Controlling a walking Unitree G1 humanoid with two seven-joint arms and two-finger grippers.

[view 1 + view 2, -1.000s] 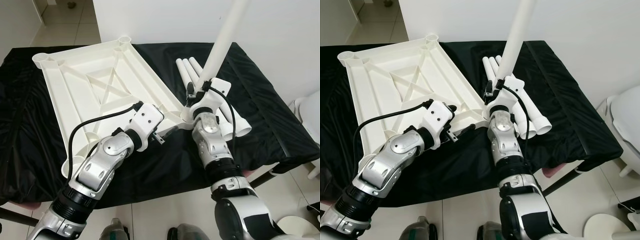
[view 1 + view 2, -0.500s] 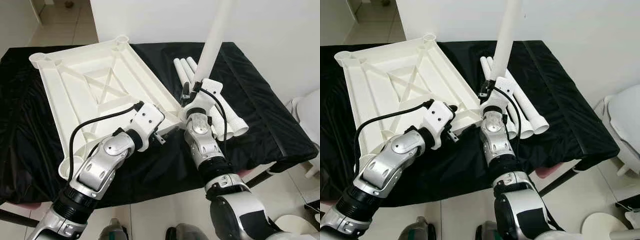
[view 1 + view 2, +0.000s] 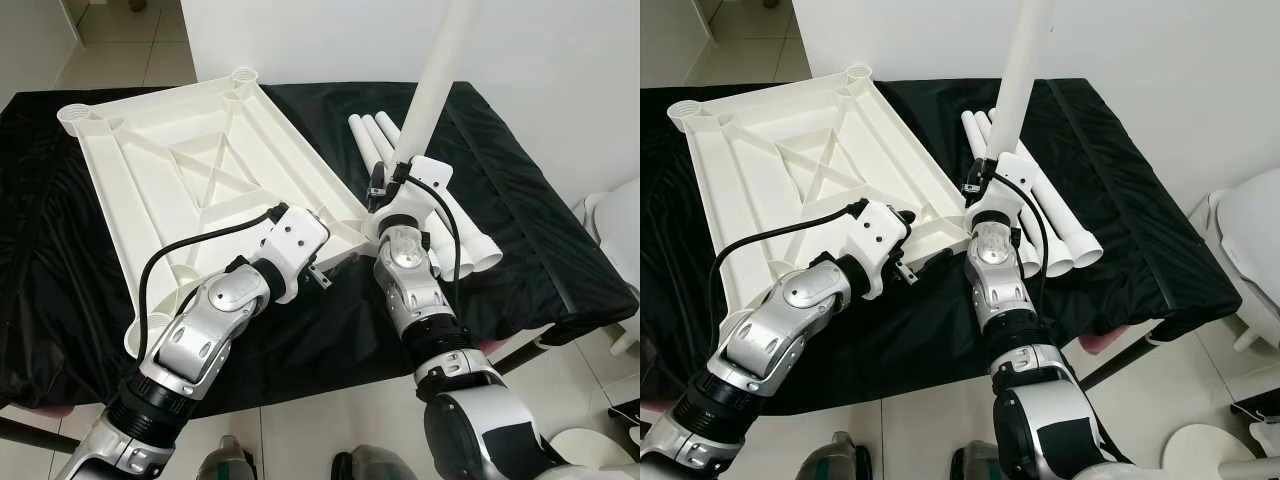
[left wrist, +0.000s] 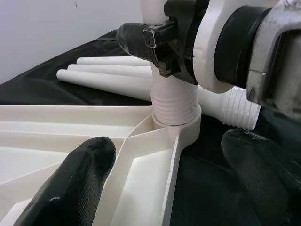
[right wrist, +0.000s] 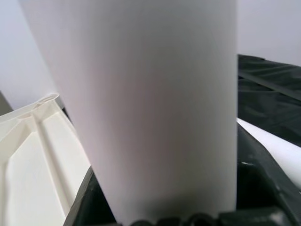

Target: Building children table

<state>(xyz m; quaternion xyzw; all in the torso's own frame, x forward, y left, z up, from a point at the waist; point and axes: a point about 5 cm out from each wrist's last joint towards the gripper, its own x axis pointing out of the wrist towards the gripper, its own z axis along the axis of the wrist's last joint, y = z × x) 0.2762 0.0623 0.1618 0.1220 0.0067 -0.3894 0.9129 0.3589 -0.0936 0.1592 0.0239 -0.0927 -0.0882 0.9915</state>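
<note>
Black-draped counter (image 3: 540, 250), wall behind it, tiled floor in front.

White ribbed plastic tabletop (image 3: 190, 190) lies upside down on the counter's left half, underside up, with round leg sockets at its corners. Far corner sockets (image 3: 243, 76) and (image 3: 75, 118) stand open, nothing in them. The near right corner socket (image 4: 181, 126) holds the threaded end of a long white plastic tube leg (image 3: 432, 85); the left wrist view shows the ridged collar seated in the ring. The leg stands almost upright, tilted slightly to the right, running out past the top of the head views.

Right pincer (image 3: 392, 188) is clenched on the white leg just above the socket, black fingers (image 4: 150, 40) either side of it. The right wrist view looks straight along the leg's smooth surface.

Left pincer (image 3: 335, 266) is released, fingers (image 4: 77, 181) spread across the tabletop's near right corner, one over the ribbed inside, the other outside the edge above the cloth; contact cannot be told.

Three spare white tube legs (image 3: 470, 245) lie side by side just right of the socket, flared ends toward the counter's near edge. Bare black cloth lies to the right of them, up to the counter's right edge. A white rounded object (image 3: 615, 215) stands off that edge
</note>
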